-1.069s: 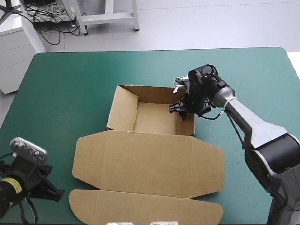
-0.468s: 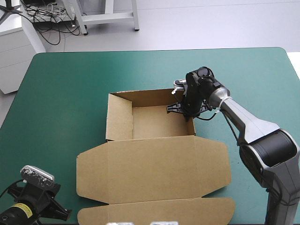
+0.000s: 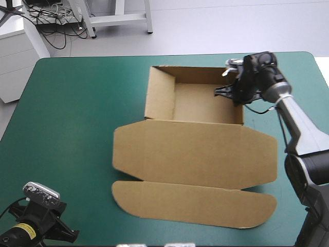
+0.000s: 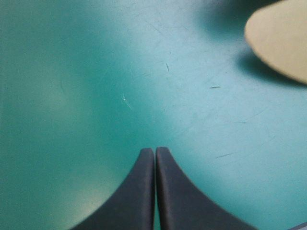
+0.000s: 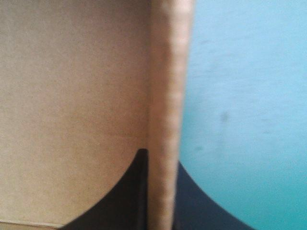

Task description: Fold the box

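The brown box [image 3: 205,103] stands as an open tray with walls raised, toward the table's far right. Its lid [image 3: 195,154] lies flat toward the near edge and ends in a long rounded flap [image 3: 190,203]. My right gripper [image 3: 237,98] is shut on the tray's right wall. In the right wrist view that wall [image 5: 168,72] runs edge-on between the black fingers of this gripper [image 5: 160,158], with the tray floor [image 5: 72,96] on one side. My left gripper [image 4: 154,151] is shut on nothing, low over the cover at the near left corner [image 3: 72,235]. A rounded flap tip [image 4: 280,38] lies ahead of it.
The teal-green cover [image 3: 77,103] spreads wide to the left of the box. The table's far edge [image 3: 195,54] runs a short way beyond the tray's far wall. The right edge [image 3: 321,77] is close to my right arm.
My right gripper has shut on the tray's right wall and dragged the whole box to the right and toward the far edge. The left arm came down earlier, then stayed at the near left corner.
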Motion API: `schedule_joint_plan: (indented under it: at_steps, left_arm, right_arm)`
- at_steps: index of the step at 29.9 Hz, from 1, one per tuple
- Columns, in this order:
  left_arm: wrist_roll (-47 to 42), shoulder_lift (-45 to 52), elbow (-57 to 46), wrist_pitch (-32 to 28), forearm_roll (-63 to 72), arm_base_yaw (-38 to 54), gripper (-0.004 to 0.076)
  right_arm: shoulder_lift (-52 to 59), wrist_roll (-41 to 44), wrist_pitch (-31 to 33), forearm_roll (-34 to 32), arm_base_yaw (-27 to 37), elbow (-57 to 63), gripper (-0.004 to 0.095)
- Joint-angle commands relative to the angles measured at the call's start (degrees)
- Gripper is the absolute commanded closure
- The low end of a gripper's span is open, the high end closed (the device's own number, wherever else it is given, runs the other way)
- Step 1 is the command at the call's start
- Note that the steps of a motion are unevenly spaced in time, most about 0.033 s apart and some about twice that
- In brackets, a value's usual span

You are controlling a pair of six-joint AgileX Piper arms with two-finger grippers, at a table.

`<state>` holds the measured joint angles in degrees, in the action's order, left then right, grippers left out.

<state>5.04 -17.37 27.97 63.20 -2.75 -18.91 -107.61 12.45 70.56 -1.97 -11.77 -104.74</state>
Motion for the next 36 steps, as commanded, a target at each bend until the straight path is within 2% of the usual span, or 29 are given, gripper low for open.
schedule_joint_plan:
  at_steps: [1, 8, 12, 15, 19, 22, 29, 31, 36]
  left_arm:
    - [-0.7, -0.7, 1.3, -3.2, 0.2, -0.2, 0.0734]
    - [-0.7, -0.7, 1.3, -3.2, 0.2, -0.2, 0.0734]
    - [-0.7, -0.7, 1.3, -3.2, 0.2, -0.2, 0.0734]
    - [-0.7, -0.7, 1.3, -3.2, 0.2, -0.2, 0.0734]
    - [-0.7, -0.7, 1.3, -3.2, 0.2, -0.2, 0.0734]
    - [-0.7, -0.7, 1.3, -3.2, 0.2, -0.2, 0.0734]
    - [-0.7, -0.7, 1.3, -3.2, 0.2, -0.2, 0.0734]
    - [-0.7, -0.7, 1.3, -3.2, 0.2, -0.2, 0.0734]
    - [-0.7, -0.7, 1.3, -3.2, 0.2, -0.2, 0.0734]
  right_arm:
    - [6.3, -2.7, 1.3, -3.4, 9.0, -2.1, 0.0928]
    - [6.4, -5.0, 1.3, -3.9, 29.6, -2.1, 0.0928]
    - [5.1, -4.5, 1.2, -3.8, 38.2, -2.1, 0.0928]
    - [4.6, -5.2, 1.0, -3.7, 41.8, -2.1, 0.0928]
    - [3.4, -8.2, 1.0, -1.7, 42.6, -2.1, 0.0908]
    - [2.7, -8.2, 1.3, -0.6, 42.6, -2.1, 0.0843]
    - [2.6, -7.6, 1.3, -6.5, 42.6, -2.1, 0.0479]
    - [2.8, -7.3, 1.3, -6.6, 42.6, -2.1, 0.0417]
    - [5.1, -7.1, 1.3, -5.9, 42.6, -2.1, 0.0412]
